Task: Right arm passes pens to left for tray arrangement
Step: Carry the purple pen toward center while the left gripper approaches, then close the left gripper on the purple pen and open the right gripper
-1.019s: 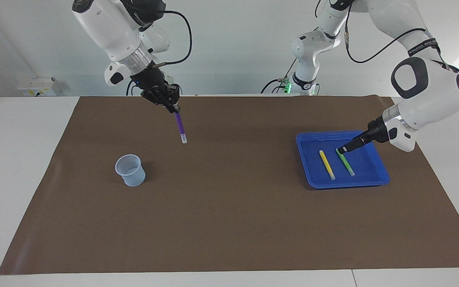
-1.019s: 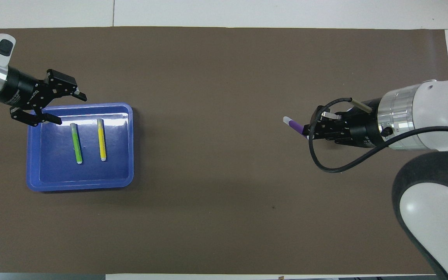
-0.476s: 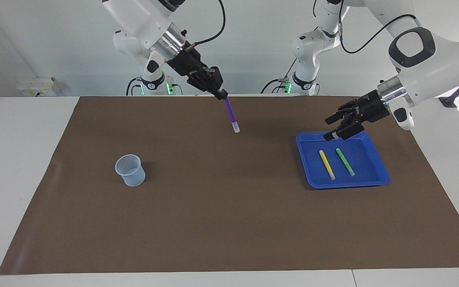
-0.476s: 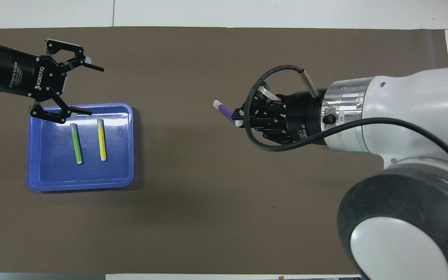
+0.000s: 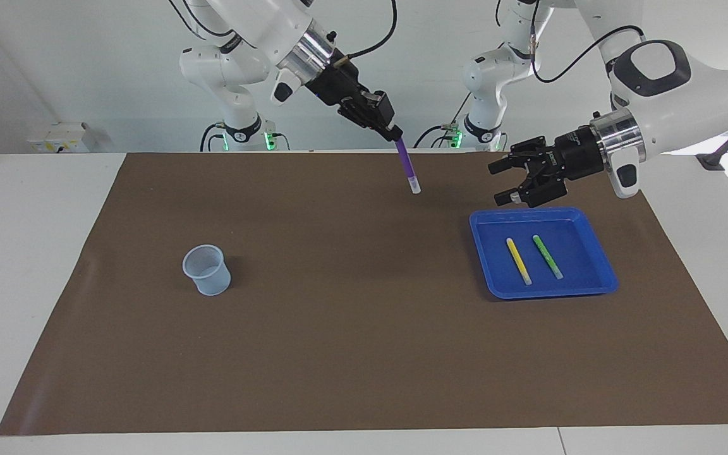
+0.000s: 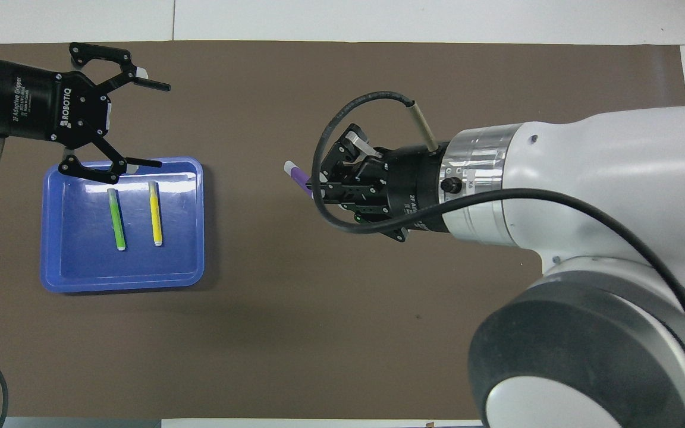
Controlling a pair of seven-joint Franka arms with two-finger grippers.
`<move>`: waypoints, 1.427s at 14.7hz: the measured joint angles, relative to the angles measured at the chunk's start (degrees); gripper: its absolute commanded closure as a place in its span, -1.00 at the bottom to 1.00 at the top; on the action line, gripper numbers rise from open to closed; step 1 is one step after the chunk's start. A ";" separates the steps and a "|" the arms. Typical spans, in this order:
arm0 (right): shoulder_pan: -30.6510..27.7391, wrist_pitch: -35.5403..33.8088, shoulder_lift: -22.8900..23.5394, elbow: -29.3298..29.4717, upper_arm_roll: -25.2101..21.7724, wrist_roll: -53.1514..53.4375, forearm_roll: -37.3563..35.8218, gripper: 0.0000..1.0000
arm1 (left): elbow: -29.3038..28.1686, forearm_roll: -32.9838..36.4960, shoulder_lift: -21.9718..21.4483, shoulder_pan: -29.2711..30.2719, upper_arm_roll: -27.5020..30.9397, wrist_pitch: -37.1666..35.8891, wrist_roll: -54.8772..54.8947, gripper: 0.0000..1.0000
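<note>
My right gripper point(image 5: 395, 134) point(image 6: 314, 189) is shut on the top of a purple pen point(image 5: 407, 165) point(image 6: 296, 175). The pen hangs tilted in the air over the middle of the mat, pale tip down. My left gripper point(image 5: 497, 184) point(image 6: 159, 125) is open and holds nothing. It hovers by the rim of the blue tray point(image 5: 598, 278) point(image 6: 122, 282), jaws pointing toward the purple pen with a gap between them. A yellow pen point(image 5: 518, 260) point(image 6: 154, 213) and a green pen point(image 5: 547, 256) point(image 6: 117, 219) lie side by side in the tray.
A brown mat point(image 5: 351, 341) point(image 6: 319, 333) covers most of the white table. A small translucent pale-blue cup point(image 5: 207, 270) stands on it toward the right arm's end. The right arm hides that part of the mat in the overhead view.
The right arm has carried the purple pen from near the cup's end toward the tray. The left gripper has risen higher from above the tray and turned toward the middle, still open.
</note>
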 measured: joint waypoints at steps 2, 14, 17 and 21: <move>0.00 0.80 1.27 1.05 0.98 2.29 0.25 1.00 | -1.36 -1.87 -0.91 -0.78 -0.20 0.19 -2.05 -1.00; 0.04 2.73 4.28 3.86 3.74 4.55 0.26 1.00 | -7.16 -3.22 -5.20 -7.60 -0.35 7.13 -4.77 -0.83; 0.04 2.73 4.32 3.86 3.74 4.55 0.26 1.00 | -7.86 -3.22 -5.65 -8.06 -0.36 7.09 -4.59 -0.61; 0.04 2.73 4.39 3.86 3.74 4.55 0.26 1.00 | -8.07 -3.22 -5.75 -8.06 -0.30 6.70 -4.39 -0.51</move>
